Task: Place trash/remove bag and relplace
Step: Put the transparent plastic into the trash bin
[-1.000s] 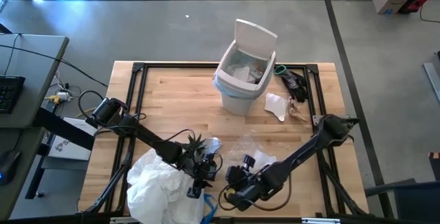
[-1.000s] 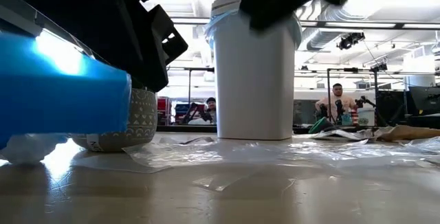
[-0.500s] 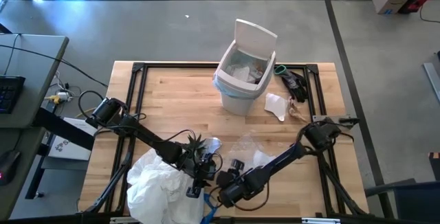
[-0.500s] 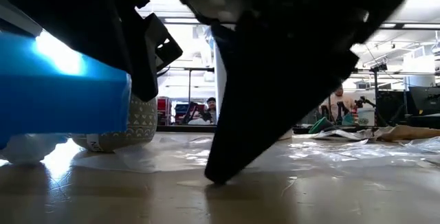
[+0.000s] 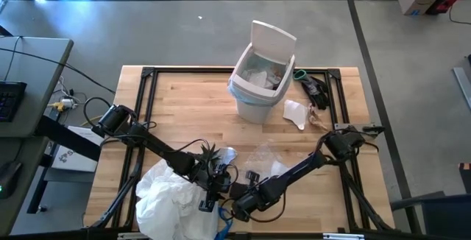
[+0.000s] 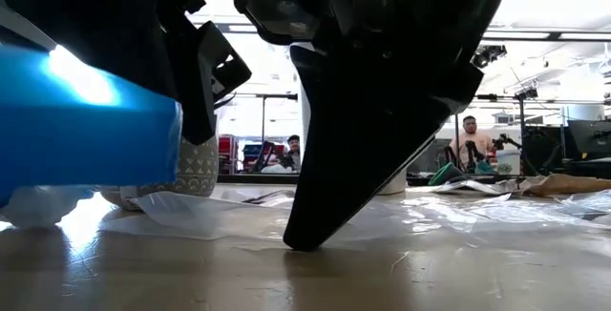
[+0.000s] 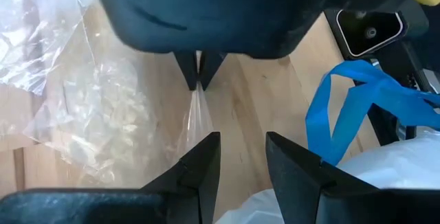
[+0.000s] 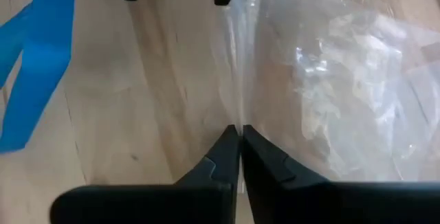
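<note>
The wooden table carries a white bin at its far edge, lined with the light-blue bag and holding trash. A white bag with blue ties lies at the near edge. Between them I see a clear plastic wrapper spread flat. My right pincer is closed on this wrapper's edge, tips at the table. My left pincer stands open just opposite, beside the white bag.
</note>
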`<state>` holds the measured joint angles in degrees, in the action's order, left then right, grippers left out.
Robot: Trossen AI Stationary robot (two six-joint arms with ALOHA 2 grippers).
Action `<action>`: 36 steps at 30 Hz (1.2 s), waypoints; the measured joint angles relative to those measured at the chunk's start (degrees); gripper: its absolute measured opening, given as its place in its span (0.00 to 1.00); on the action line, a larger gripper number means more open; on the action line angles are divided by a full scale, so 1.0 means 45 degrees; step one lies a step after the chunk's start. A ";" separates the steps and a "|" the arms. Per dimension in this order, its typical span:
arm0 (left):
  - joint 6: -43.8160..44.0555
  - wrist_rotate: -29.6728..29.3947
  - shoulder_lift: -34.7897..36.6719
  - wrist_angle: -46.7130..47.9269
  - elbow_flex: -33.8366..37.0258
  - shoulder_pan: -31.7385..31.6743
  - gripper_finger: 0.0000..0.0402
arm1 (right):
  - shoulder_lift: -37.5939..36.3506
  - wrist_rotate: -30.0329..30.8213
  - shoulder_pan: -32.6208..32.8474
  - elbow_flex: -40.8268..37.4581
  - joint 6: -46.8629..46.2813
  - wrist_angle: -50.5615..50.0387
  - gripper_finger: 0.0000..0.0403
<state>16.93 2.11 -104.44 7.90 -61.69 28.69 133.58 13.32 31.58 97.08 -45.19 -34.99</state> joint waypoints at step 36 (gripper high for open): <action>0.0144 -0.0199 0.0078 0.0184 0.0000 -0.0005 0.25 | -0.5625 0.8133 0.0284 0.4076 0.3170 -0.5885 0.00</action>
<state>17.58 1.21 -104.09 8.73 -61.69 28.67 108.27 49.92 32.86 115.43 -30.93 -61.47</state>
